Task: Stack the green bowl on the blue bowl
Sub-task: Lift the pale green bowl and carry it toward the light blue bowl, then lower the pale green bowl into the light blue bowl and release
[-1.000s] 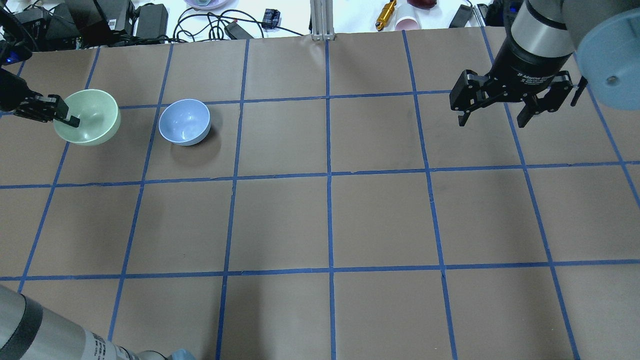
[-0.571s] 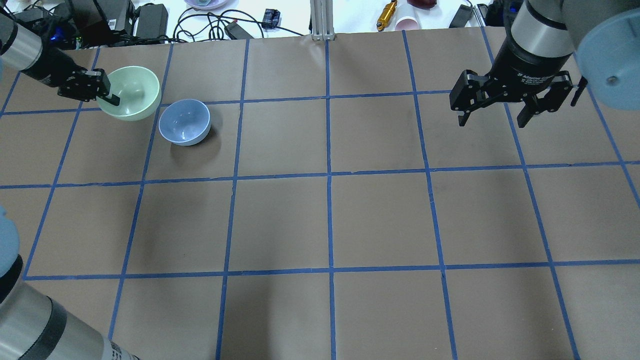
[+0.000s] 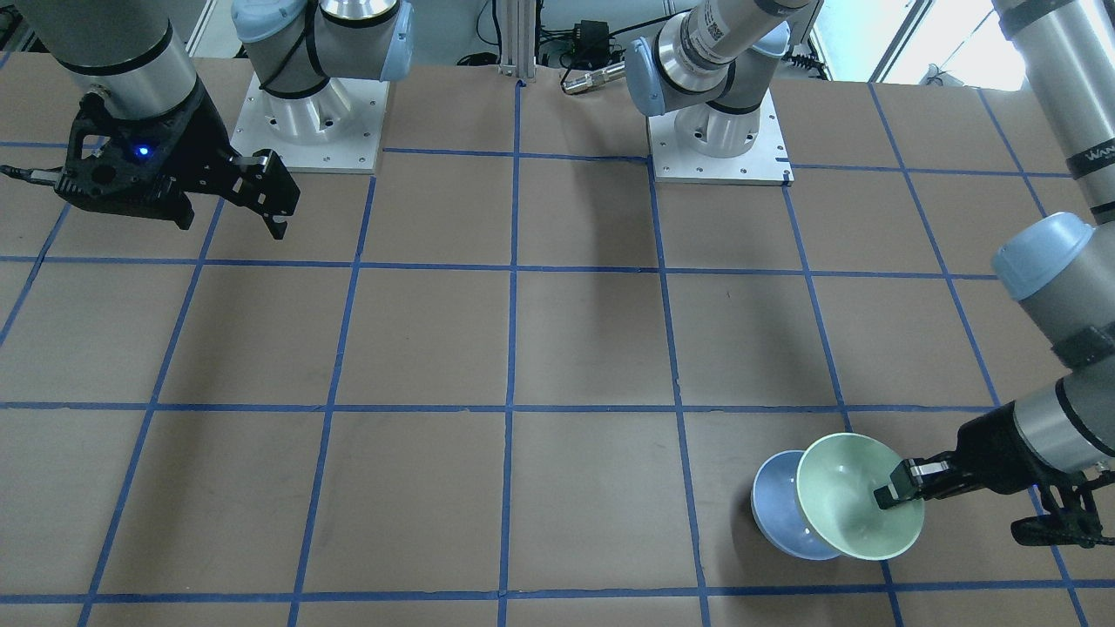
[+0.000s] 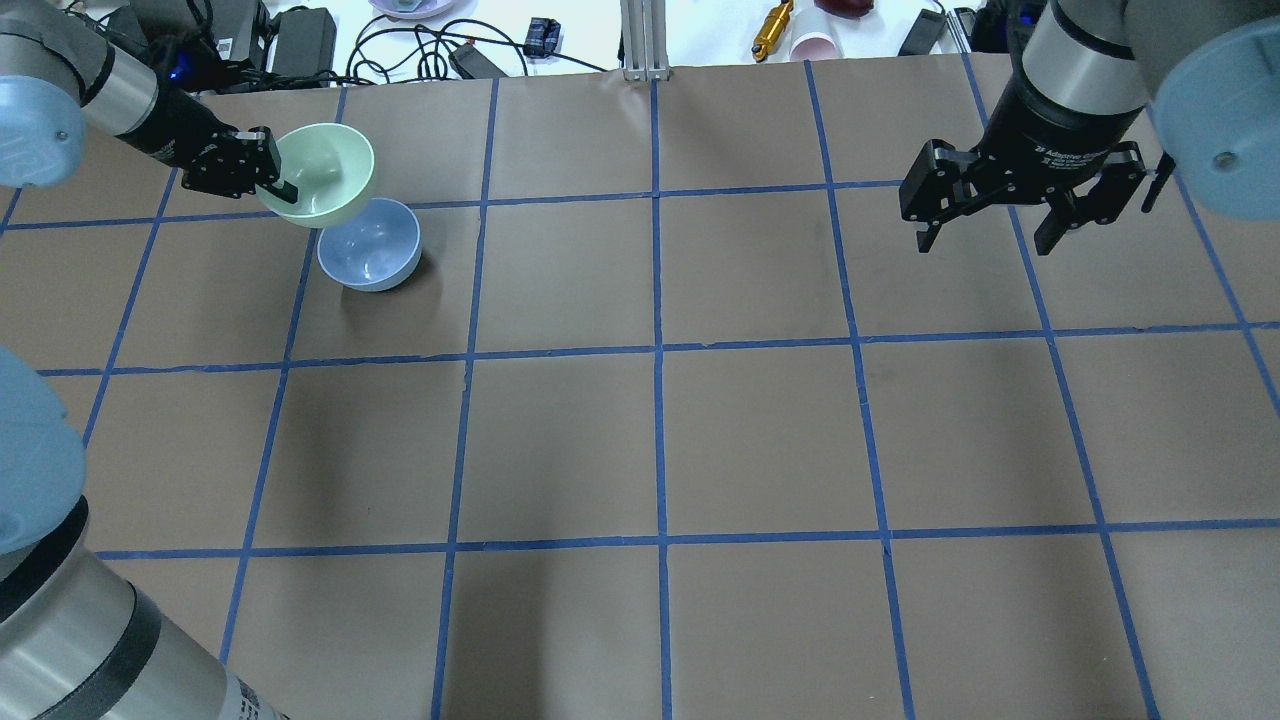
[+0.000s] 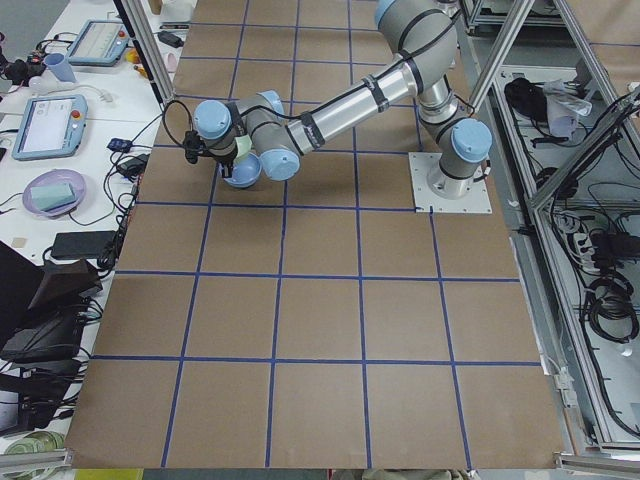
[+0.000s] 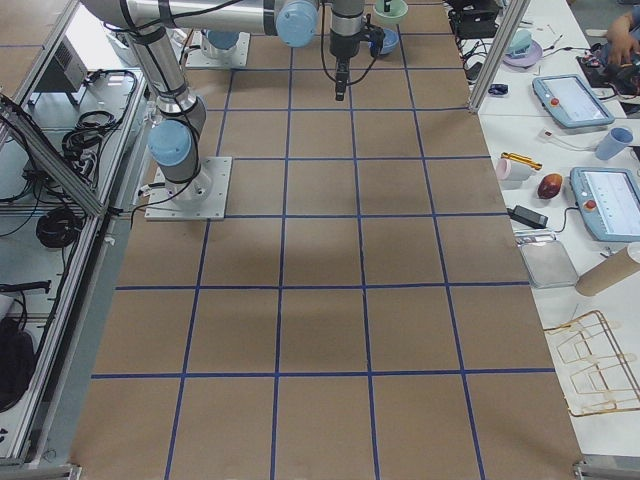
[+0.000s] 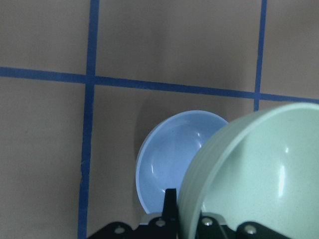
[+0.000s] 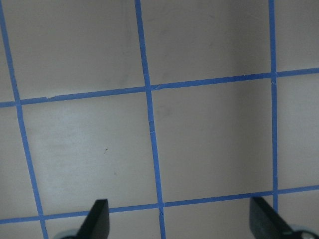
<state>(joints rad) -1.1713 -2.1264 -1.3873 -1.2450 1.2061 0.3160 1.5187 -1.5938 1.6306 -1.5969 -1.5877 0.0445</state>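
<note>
Toward the far left corner of the desk, the left gripper (image 4: 272,183) was clamped on the rim of the green bowl (image 4: 325,170), one finger inside the bowl and the other outside it. It held the bowl off the surface, tilted, its opening turned partly upward. The green bowl hung partly over the blue bowl (image 4: 368,245), offset toward the desk's left edge; whether the two touched could not be told. The blue bowl stood upright on the brown desk (image 4: 560,440), beside a line of the blue tape grid (image 4: 658,350). Toward the right edge, the right gripper (image 4: 985,243) hung above the desk with its fingers spread apart, holding nothing.
</note>
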